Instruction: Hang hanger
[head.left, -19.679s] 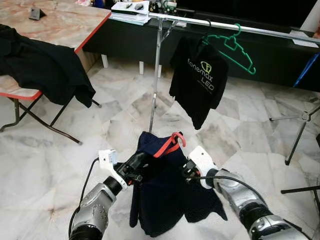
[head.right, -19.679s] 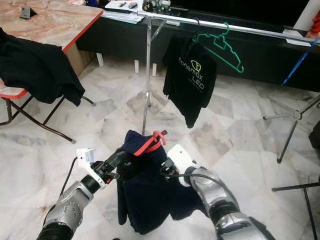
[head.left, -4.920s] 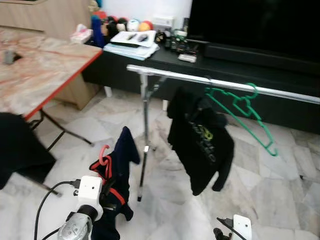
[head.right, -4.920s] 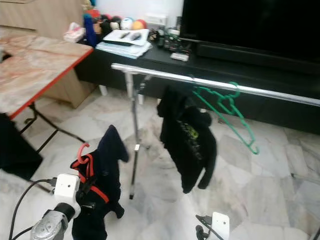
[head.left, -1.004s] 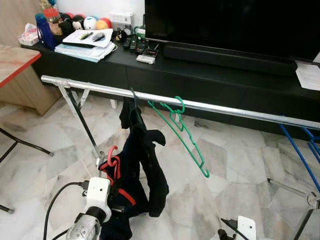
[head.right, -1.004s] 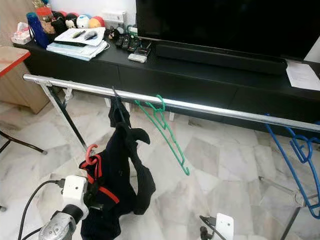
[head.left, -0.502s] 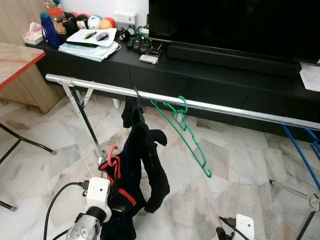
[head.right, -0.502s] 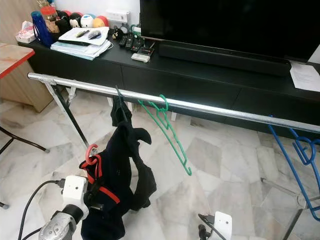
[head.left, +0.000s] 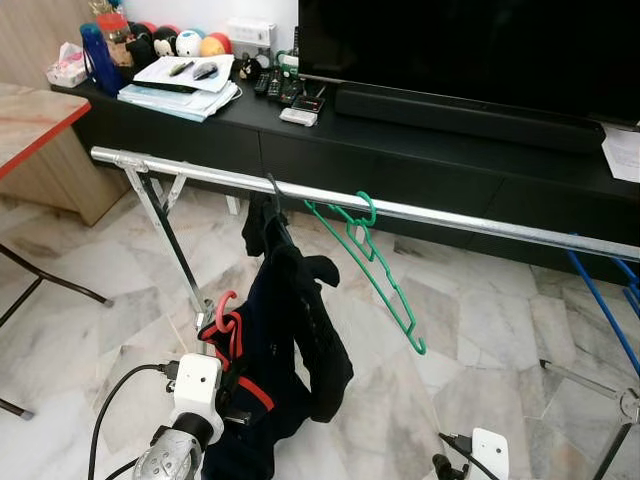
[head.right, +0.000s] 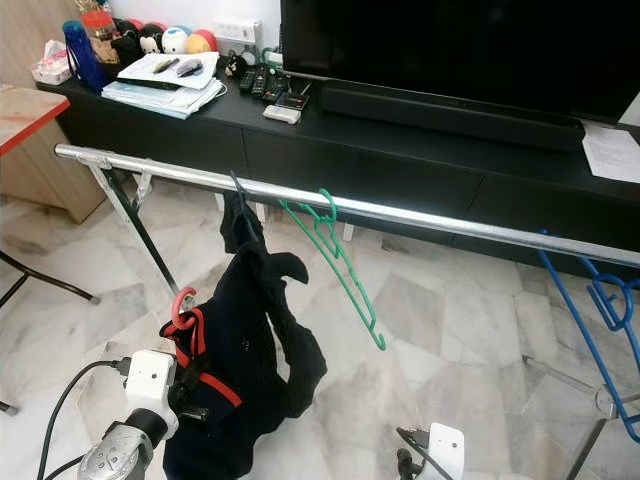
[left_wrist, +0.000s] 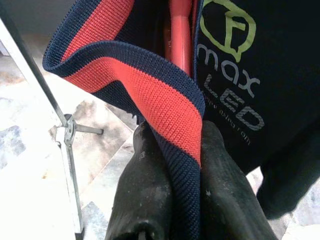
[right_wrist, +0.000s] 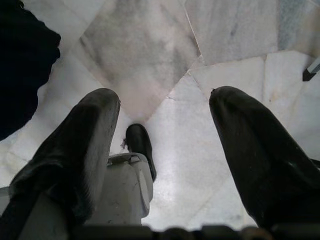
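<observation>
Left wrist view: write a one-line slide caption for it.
Left tool pinches the navy-and-red ribbed collar of a dark garment on a red plastic hanger.

Soft, even daylight fills the room, and the head views are sharp. The marble floor (head.left: 480, 330) shows pale sheen, with faint shadows. The television screen (head.left: 470, 50) is dark. In the left wrist view the floor is washed out white; close fabric is crisp.

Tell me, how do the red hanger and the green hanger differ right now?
The red hanger carries a dark shirt and is held below the rail by the left gripper; the green hanger is bare and hooked on the rail. Both look like slim plastic hangers.
</observation>
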